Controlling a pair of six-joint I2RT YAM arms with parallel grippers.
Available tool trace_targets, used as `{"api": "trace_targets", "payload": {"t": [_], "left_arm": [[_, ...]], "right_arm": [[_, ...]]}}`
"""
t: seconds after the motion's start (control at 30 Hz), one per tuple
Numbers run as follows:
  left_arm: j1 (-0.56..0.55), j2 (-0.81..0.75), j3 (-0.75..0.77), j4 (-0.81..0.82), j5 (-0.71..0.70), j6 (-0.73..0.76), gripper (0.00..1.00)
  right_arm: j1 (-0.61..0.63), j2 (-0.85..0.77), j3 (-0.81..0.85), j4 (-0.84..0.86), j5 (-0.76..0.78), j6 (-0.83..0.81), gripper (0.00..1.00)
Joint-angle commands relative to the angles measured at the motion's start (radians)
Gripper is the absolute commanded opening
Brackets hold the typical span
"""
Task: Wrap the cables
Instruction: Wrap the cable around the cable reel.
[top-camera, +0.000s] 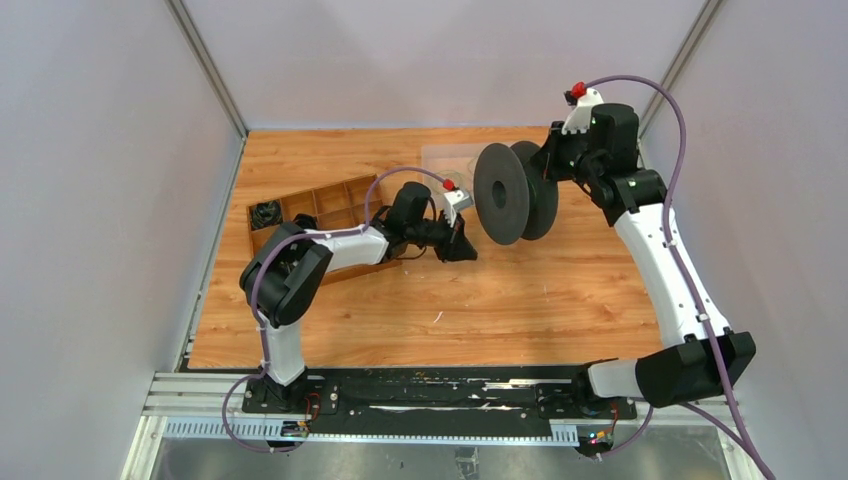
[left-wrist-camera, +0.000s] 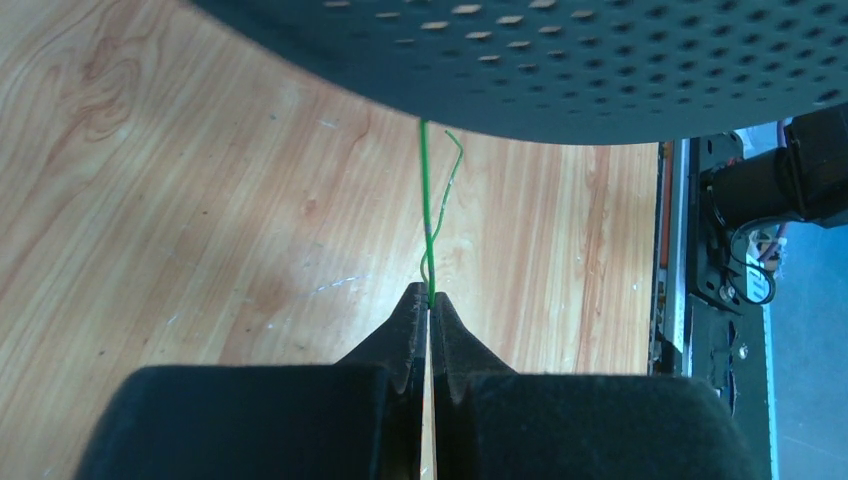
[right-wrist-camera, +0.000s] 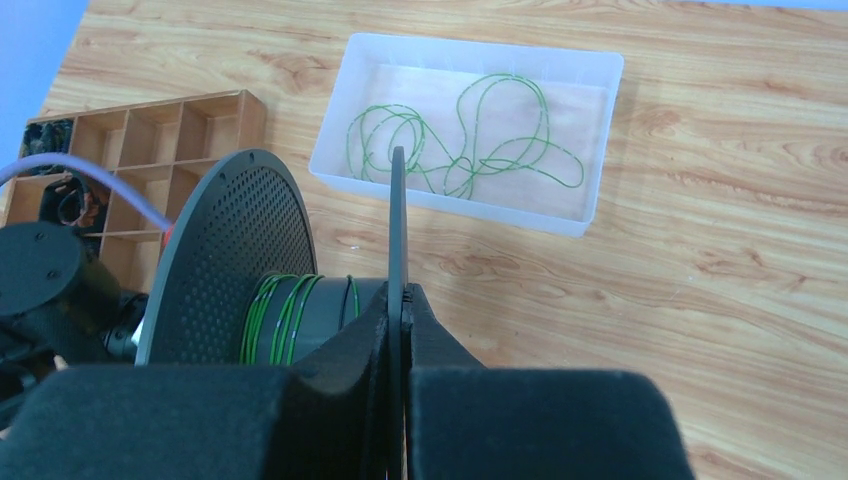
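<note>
My right gripper (right-wrist-camera: 402, 293) is shut on the thin near flange (right-wrist-camera: 398, 200) of a black spool (top-camera: 515, 192) and holds it above the table. Several turns of green cable (right-wrist-camera: 285, 315) lie on its grey core, beside the perforated far flange (right-wrist-camera: 225, 265). My left gripper (left-wrist-camera: 431, 297) is shut on a thin green cable (left-wrist-camera: 426, 190) that runs straight up behind the spool's perforated flange (left-wrist-camera: 560, 60). A short loose end curls beside it. In the top view the left gripper (top-camera: 466, 244) sits just left of the spool, and the right gripper (top-camera: 548, 170) at its right. More green cable (right-wrist-camera: 470, 135) lies looped in a tray.
A clear plastic tray (right-wrist-camera: 600, 75) stands on the wooden table behind the spool and shows faintly in the top view (top-camera: 450, 158). A wooden compartment organizer (top-camera: 310, 205) with small black cord bundles is at the left. Grey walls enclose the table.
</note>
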Motion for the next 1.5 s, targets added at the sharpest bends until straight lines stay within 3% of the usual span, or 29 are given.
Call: {"api": "trace_targets", "payload": {"t": [0.0,0.37,0.9,1.47], "left_arm": [[-0.046,-0.043,-0.008,-0.021,-0.021,0.073,0.00],[-0.115,-0.069,0.003,-0.073,-0.084,0.116,0.00],[-0.181,-0.026,0.271,-0.373,-0.131,0.032,0.01],[-0.222,0.001,0.428,-0.468,-0.108,0.027,0.00]], "right_arm": [[-0.020,0.012,0.053,0.024,0.065,0.048,0.01],[-0.021,0.013,0.012,0.048,0.186,0.023,0.01],[0.018,-0.019,-0.185,0.173,0.263,-0.042,0.01],[0.055,-0.005,-0.254,0.232,0.326,-0.093,0.01]]}}
